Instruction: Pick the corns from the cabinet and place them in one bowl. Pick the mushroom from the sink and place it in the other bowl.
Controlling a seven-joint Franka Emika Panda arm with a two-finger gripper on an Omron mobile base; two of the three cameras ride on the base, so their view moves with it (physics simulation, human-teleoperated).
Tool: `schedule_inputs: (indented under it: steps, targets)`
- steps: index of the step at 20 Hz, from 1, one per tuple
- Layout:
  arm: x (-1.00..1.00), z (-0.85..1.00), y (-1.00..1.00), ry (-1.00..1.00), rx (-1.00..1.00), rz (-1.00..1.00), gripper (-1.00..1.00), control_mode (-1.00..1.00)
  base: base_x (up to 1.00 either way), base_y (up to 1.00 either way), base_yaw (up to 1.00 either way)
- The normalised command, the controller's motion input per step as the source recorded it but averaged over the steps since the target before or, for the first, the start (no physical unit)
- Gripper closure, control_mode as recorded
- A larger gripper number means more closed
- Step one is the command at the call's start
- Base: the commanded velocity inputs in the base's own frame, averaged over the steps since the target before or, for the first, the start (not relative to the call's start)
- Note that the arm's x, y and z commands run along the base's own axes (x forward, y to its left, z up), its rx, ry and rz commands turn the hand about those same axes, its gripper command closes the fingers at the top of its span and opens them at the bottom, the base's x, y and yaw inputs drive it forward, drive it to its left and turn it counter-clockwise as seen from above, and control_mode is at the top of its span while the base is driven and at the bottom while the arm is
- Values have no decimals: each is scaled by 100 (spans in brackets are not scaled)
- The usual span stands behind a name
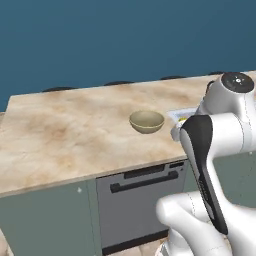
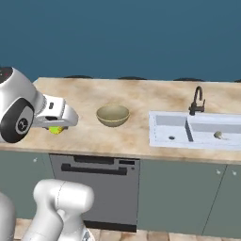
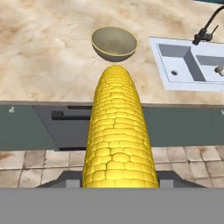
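tool [image 2: 60,126]: you have it clamped tight on a corn cob [image 3: 118,140], which runs lengthwise straight out from the fingers in the hand view; in the right base view you see just a yellow-green end under the white hand.
hand view extra: it gives you the cob's full kernelled length, with the tan bowl [image 3: 114,43] beyond its far tip.
right base view extra: this one shows you most of the sink [image 2: 195,129] well off to the tool's right, its black tap [image 2: 196,100] at the back, and the mushroom [image 2: 217,135], a small pale lump, in the right basin.
left base view extra: here your arm's dark-sided link blocks the hand; you still get the tan bowl [image 1: 147,121] on the bench [image 1: 70,135] just left of the arm.
arm pose: your forearm reaches roughly level over the floor in front of the bench, hand higher than the surface, pointing toward the bowl.
below the tool: a dark dishwasher front [image 2: 96,186] sits under the bench edge.
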Motion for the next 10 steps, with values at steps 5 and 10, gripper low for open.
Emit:
schedule_inputs:
  steps: [5,10]
  targets:
    - [0,0,0,0,0,0,100,100,44,-30,21]
    - [0,0,0,0,0,0,100,100,28,-40,9]
